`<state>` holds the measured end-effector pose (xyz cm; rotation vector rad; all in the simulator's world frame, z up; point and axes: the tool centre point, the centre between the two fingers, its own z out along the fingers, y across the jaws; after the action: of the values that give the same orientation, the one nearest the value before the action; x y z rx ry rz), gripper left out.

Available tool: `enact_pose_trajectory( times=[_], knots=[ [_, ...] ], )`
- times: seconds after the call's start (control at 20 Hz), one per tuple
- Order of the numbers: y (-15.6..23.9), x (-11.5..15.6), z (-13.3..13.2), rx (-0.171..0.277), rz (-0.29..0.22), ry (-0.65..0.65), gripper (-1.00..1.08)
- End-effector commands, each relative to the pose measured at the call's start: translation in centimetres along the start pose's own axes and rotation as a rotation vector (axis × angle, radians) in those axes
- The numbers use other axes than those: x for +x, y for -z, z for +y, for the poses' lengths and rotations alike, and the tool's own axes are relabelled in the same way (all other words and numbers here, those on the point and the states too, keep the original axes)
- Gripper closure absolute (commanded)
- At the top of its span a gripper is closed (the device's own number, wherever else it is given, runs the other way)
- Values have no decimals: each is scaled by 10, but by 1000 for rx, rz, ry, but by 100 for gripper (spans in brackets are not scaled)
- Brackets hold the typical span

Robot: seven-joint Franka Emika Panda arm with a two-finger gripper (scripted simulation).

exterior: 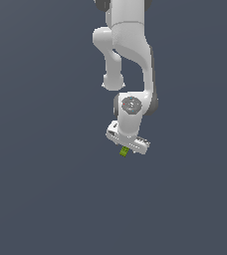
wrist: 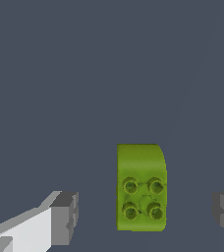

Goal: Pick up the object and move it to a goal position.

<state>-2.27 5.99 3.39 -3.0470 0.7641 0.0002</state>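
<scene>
Yellow-green block (wrist: 141, 187), seen in the wrist view with its long axis running across the line that joins the two fingers. One end of the block carries four round studs in a square; the far end is plain, with one rounded corner. The block lies between the fingers (wrist: 64, 216), nearer neither by much, with dark surface (wrist: 60, 88) showing on each side of it: the fingers stand apart and touch nothing. In the exterior view the block (exterior: 124, 151) appears as a small tilted piece just under the white gripper (exterior: 128, 141), near the middle of the surface, well away from every edge. Whether it rests on the surface cannot be told.
</scene>
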Motion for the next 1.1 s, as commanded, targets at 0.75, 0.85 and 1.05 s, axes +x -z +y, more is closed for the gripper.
enact_pose_trajectory(
  times=[0.75,0.85,1.05],
  knots=[
    [-22,1,0,0,0,-2,108],
    [-21,0,-1,0,0,-1,108],
    [-19,-3,-1,0,0,-1,108]
  ],
)
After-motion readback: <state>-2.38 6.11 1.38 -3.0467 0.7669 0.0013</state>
